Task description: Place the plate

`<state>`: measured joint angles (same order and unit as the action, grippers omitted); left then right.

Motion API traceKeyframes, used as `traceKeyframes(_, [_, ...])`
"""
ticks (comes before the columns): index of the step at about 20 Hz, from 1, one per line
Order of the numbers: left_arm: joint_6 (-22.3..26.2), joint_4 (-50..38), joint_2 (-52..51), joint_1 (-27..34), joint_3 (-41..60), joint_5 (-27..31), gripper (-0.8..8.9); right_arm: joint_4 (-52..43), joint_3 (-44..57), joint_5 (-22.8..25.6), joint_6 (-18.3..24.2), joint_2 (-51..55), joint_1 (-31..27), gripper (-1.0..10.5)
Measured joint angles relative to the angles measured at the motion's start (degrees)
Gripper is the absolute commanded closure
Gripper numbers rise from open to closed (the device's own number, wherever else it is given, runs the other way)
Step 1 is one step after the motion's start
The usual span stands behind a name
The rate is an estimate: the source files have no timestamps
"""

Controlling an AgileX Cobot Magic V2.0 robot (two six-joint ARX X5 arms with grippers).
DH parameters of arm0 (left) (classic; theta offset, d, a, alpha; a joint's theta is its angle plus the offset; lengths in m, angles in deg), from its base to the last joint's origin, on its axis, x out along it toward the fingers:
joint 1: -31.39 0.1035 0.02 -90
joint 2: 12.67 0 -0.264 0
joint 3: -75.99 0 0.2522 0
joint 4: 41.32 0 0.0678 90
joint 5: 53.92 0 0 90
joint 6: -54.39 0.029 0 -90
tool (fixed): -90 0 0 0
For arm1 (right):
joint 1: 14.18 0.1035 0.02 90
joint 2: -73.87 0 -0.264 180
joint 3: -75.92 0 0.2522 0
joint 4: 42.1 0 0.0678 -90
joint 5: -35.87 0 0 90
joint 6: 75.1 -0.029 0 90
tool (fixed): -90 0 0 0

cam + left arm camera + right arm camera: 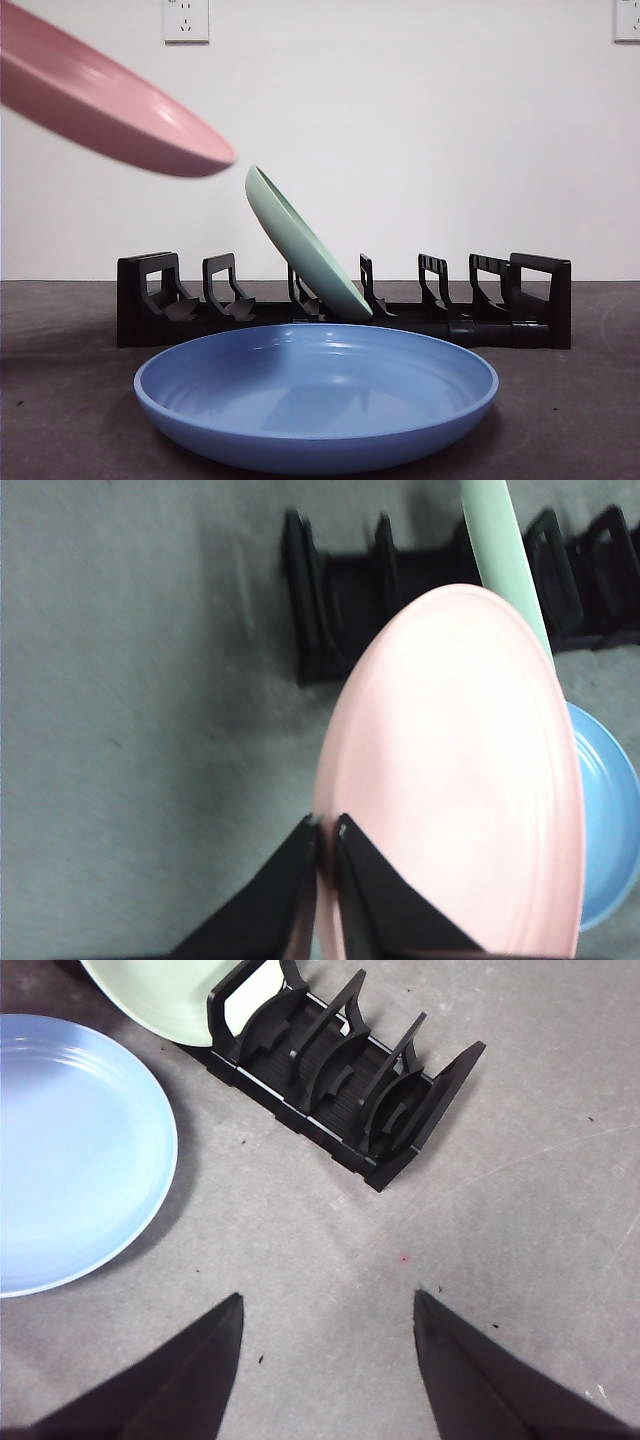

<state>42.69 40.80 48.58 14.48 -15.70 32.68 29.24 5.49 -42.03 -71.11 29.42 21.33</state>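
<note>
Left gripper (326, 830) clamped on rim of round pink plastic plate (455, 780), jaws pinched tight either side of edge. Held plate tilted in the air at upper left of front view (110, 105), above and left of black slotted plastic dish rack (540, 300). Leaned in a middle rack slot: pale green round plate (300, 245), tipped left. Lay flat on grey table (60, 400), near side of rack: large blue round plate (315, 390). Right gripper (328, 1305) part open, grasped nothing, hung over bare table near rack's right end.
</note>
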Motion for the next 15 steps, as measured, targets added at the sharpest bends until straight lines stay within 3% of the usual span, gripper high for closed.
traceKeyframes(9, [-10.3, -12.3, -9.4, -1.2, 21.7, -10.4, 7.99, 0.0, 0.0, 0.0, 0.0, 0.0, 0.0, 6.7])
traceKeyframes(15, [-23.3, -25.1, -10.8, -7.8, 36.7, -11.0, 7.99, -0.1, 0.0, 0.0, 0.0, 0.0, 0.0, 6.7])
